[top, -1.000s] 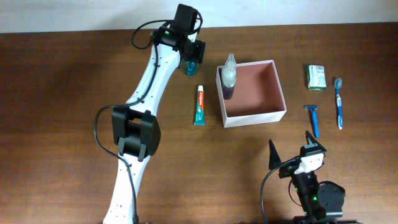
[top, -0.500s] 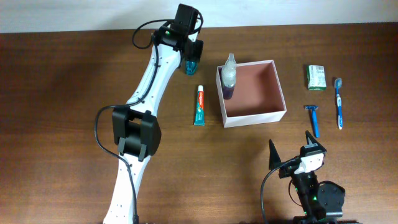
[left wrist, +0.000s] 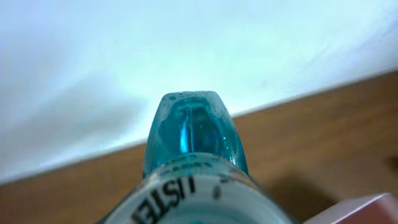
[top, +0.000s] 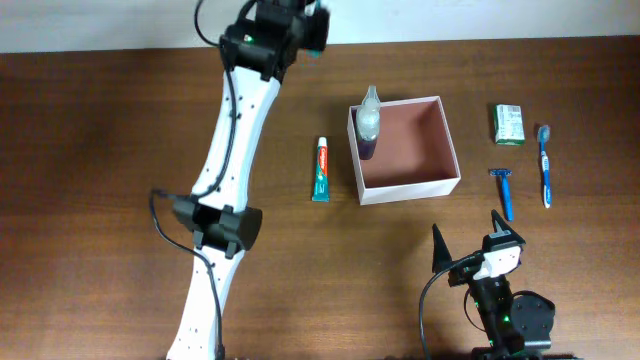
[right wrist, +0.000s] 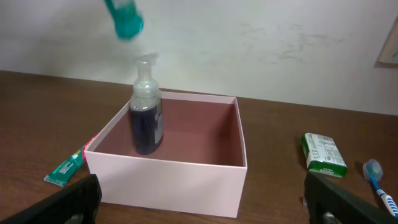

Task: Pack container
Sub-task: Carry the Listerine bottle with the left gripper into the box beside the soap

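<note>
Left fingers (top: 312, 28), at the top of frame left of centre, clench a teal bottle (right wrist: 124, 18) aloft. Toothpaste (top: 320, 170) lies on the surface (top: 100, 200) left of the container (top: 410, 188), mid-frame, a pump bottle (top: 368, 125) in its upper-left corner. Lower right, right fingers (top: 438, 255) gape, empty.

A clear bottle of dark liquid (right wrist: 147, 121) is seen upright inside the square white-walled box (right wrist: 165, 180); a blurred teal bottle (right wrist: 126, 18) is seen aloft above it.

Container (top: 410, 188): white walls, reddish-brown interior; bottle (left wrist: 194, 134): translucent teal; soap box (top: 509, 124): green; table (top: 100, 150): brown wood grain.
</note>
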You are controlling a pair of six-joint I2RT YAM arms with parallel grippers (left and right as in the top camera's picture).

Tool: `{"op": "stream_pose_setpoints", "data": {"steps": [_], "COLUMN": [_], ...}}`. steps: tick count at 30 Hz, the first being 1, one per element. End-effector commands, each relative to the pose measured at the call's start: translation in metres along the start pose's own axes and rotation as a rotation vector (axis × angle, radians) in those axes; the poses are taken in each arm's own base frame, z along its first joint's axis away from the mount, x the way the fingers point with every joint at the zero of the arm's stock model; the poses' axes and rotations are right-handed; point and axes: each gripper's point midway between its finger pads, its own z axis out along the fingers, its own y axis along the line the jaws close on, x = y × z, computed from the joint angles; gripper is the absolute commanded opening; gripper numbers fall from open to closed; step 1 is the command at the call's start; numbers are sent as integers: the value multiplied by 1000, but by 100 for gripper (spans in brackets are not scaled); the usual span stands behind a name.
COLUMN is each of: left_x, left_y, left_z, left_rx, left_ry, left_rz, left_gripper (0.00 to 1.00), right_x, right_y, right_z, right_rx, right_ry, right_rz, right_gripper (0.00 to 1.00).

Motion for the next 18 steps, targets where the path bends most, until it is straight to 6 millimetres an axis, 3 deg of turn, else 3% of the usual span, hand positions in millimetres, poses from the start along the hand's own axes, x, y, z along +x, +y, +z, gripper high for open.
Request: {"op": "stream_pose_setpoints", "data": {"steps": [1, 5, 11, 18], "left_x": [-55, -64, -43, 1], "left_y": [-40, -83, -160, -198], "left_z": [-66, -91, -101, -80], "left_rx": [76, 146, 302, 326], "left_ry": [-160, -195, -149, -23], "left_rz": [31, 60, 117, 165], "left_gripper": [27, 27, 27, 27], "right_x": [2, 2, 2, 2], "right_y": [0, 0, 0, 0], "right_z": [0, 0, 0, 0], "right_rx": [4, 4, 4, 4], "right_ry": [2, 2, 2, 2], "right_rz": [0, 0, 0, 0], "right_gripper": [99, 99, 99, 99]}}
